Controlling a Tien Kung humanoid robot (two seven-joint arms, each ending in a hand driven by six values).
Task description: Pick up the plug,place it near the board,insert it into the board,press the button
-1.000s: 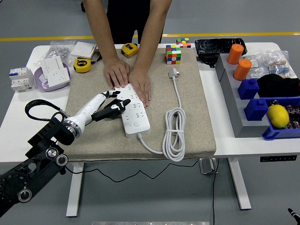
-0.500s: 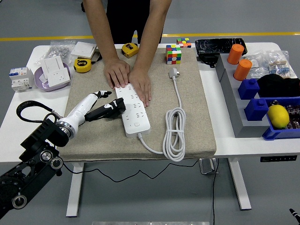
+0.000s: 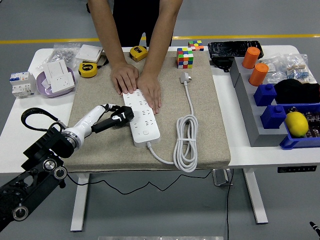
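Observation:
A white power strip [image 3: 142, 118] lies on the beige mat [image 3: 200, 120], its far end pinned under a person's two hands [image 3: 136, 84]. Its white cable [image 3: 185, 142] coils to the right, and the white plug [image 3: 185, 77] lies loose on the mat near the far edge. My left hand [image 3: 119, 117] rests at the strip's left side, fingers curled, black fingertips [image 3: 127, 114] touching the strip's edge and holding nothing. The right arm is out of view.
A colour cube [image 3: 185, 58] stands just behind the plug. Two yellow tape measures [image 3: 88, 69] and white sockets [image 3: 57, 77] lie at the far left. Grey and blue bins [image 3: 272, 112] with orange cylinders [image 3: 255, 65] and a yellow ball [image 3: 296, 123] fill the right side.
My left hand has drawn its fingers together from a spread pose and settled lower against the strip's left edge. The person's hands, plug and cable have not moved.

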